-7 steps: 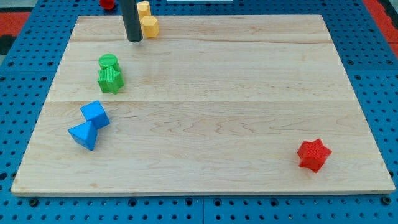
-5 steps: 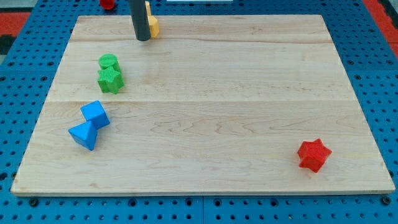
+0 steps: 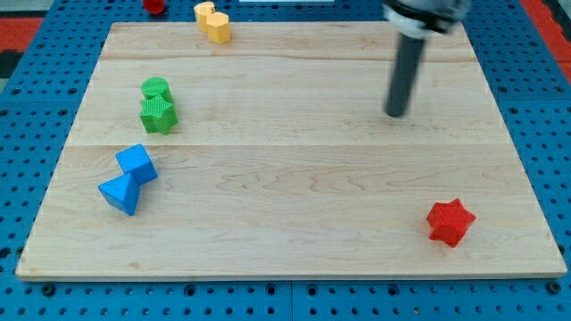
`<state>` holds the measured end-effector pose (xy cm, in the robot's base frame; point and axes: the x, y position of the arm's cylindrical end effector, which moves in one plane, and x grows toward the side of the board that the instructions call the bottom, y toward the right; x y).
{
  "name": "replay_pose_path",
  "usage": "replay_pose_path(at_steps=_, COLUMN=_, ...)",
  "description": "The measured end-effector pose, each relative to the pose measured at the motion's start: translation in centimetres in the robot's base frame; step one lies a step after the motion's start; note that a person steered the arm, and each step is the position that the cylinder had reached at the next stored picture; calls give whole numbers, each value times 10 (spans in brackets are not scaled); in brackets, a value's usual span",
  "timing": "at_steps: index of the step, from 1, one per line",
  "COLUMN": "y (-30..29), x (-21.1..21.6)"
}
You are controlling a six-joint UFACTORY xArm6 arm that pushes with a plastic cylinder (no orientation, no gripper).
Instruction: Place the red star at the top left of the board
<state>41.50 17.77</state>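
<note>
My tip point(image 3: 395, 113) has crossed the board: a moment ago it stood at the top left, just beside the yellow blocks point(image 3: 213, 21); it now sits right of centre in the upper half, touching nothing. The rod is bare, with no jaws, so it holds no block and can only push. The red star point(image 3: 450, 221) has not moved; it lies below the tip and somewhat to the tip's right, well apart from it, near the board's point(image 3: 294, 187) bottom right corner. The green blocks point(image 3: 158, 104) and blue blocks point(image 3: 128, 177) are far to the tip's left, and the yellow pair up and left of it, all unchanged but for one yellow block, now nearer the top edge. Judgement: the traverse reads as an approach to the star; no pushing has begun. To drive it up and left, the tip must likely get round to the star's lower right side first. The green blocks lie near the star's likely path.
</note>
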Motion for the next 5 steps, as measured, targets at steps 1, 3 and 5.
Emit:
replay_pose_path(at_steps=1, y=51, x=79)
replay_pose_path(at_steps=3, y=82, x=160)
replay_pose_path(at_steps=5, y=-19, x=196)
